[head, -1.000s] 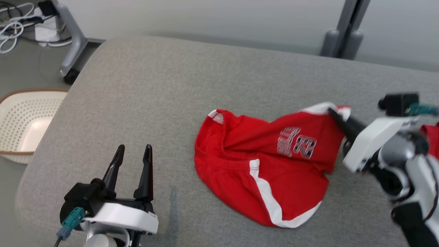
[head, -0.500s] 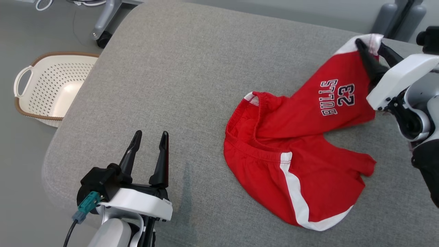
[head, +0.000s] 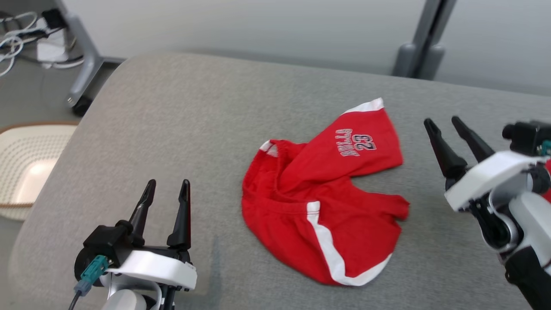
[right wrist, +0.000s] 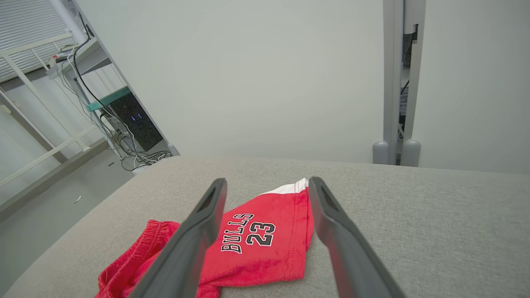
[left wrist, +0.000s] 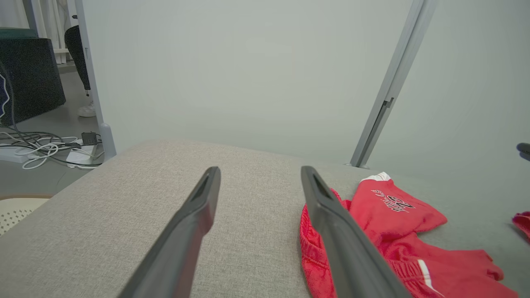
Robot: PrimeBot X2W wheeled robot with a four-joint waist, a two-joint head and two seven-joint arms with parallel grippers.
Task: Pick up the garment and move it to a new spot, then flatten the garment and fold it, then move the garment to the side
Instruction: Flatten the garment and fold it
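Shorts (head: 318,215) lie rumpled midway across the cushion (head: 172,107) — flattening, folding, side move all pending; left gripper (head: 168,187), right gripper (head: 441,121) — wide, empty.

The shorts (head: 318,206) lie on a wide cushion (head: 193,129), about midway across. Their waistband points left; one leg reaches toward the far right and the other lies nearer, toward the cushion's near edge.

The left gripper (head: 168,184) stands over the cushion's near left part, well apart from the shorts. The right gripper (head: 441,121) stands to the right of the shorts, near the far leg but not touching it.

On the floor (head: 26,99) to the left of the cushion sits a perforated basket (head: 26,163). Farther back on the left are a wheeled stand leg (head: 79,86) and a tangle of cables (head: 13,30). Behind the cushion, toward the right, an upright post (head: 417,43) stands against the wall (head: 236,26).
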